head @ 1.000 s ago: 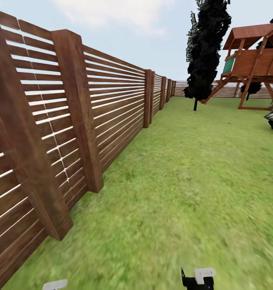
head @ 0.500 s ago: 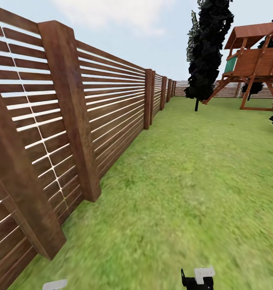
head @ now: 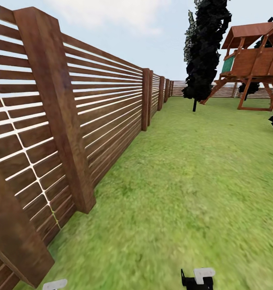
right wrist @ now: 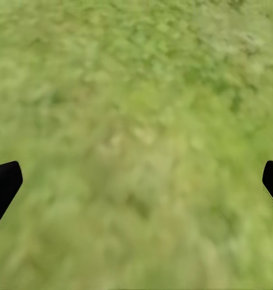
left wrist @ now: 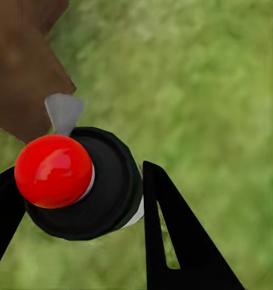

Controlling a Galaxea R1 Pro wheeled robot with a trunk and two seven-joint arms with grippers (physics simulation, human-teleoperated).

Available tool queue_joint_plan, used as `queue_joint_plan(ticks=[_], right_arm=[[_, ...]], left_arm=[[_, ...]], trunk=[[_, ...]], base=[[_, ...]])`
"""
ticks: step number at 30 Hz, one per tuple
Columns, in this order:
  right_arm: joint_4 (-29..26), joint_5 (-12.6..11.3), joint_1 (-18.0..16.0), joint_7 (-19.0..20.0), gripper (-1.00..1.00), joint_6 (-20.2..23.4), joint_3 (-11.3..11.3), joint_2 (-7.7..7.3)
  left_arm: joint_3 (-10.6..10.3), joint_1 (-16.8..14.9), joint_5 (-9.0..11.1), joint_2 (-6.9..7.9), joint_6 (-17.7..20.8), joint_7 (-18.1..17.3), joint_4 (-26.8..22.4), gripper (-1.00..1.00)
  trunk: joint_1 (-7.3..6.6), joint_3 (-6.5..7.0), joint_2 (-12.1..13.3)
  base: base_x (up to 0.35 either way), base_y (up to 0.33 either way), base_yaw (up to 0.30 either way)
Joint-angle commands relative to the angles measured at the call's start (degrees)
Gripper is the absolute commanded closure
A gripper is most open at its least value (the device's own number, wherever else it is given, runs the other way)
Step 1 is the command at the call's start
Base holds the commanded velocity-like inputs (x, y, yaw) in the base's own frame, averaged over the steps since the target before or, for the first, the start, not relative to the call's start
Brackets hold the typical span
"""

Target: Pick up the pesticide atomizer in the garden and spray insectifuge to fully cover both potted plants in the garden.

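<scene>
Two black fingers [left wrist: 167,235] of the left tool [left wrist: 76,205] grip the pesticide atomizer [left wrist: 82,187], seen from above with its red cap and grey nozzle (the body is hidden below the cap). Since the earlier frame the camera has rolled forward, so the near fence [head: 52,104] post on the left stands closer and larger. At the head view's bottom edge both arms are cut off. The right tool [right wrist: 136,193] is spread wide over the blurred lawn [head: 185,173], holding nothing. Far right stands a wooden playhouse [head: 253,60] beside a dark tree [head: 205,48].
</scene>
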Motion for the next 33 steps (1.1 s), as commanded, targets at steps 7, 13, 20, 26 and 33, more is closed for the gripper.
queue_joint_plan(ticks=[7, 13, 20, 26, 33], right_arm=[[0.1, 0.6, 0.0, -0.5, -1.00, -0.1, 0.0, 0.04], [0.1, 0.6, 0.0, -0.5, -1.00, -0.1, 0.0, 0.08], [0.1, 0.6, 0.0, -0.5, -1.00, -0.1, 0.0, 0.13], [0.1, 0.6, 0.0, -0.5, -1.00, -0.1, 0.0, 0.13], [0.1, 0.6, 0.0, -0.5, -1.00, -0.1, 0.0, 0.13]], left_arm=[[0.4, 0.0, -0.6, 0.00, -0.2, 0.1, 0.1, 1.00], [0.4, 0.0, -0.6, 0.00, -0.2, 0.1, 0.0, 1.00], [0.4, 0.0, -0.6, 0.00, -0.2, 0.1, 0.1, 1.00], [0.4, 0.0, -0.6, 0.00, -0.2, 0.1, 0.1, 1.00], [0.4, 0.0, -0.6, 0.00, -0.2, 0.1, 0.0, 1.00]], trunk=[[0.02, -0.05, 0.0], [0.02, -0.05, 0.0], [0.02, -0.05, 0.0], [0.02, -0.05, 0.0], [0.02, -0.05, 0.0]], base=[[0.339, 0.000, -0.169], [0.339, 0.000, -0.245], [0.339, 0.000, -0.263], [0.339, 0.000, -0.263], [0.339, 0.000, -0.263]])
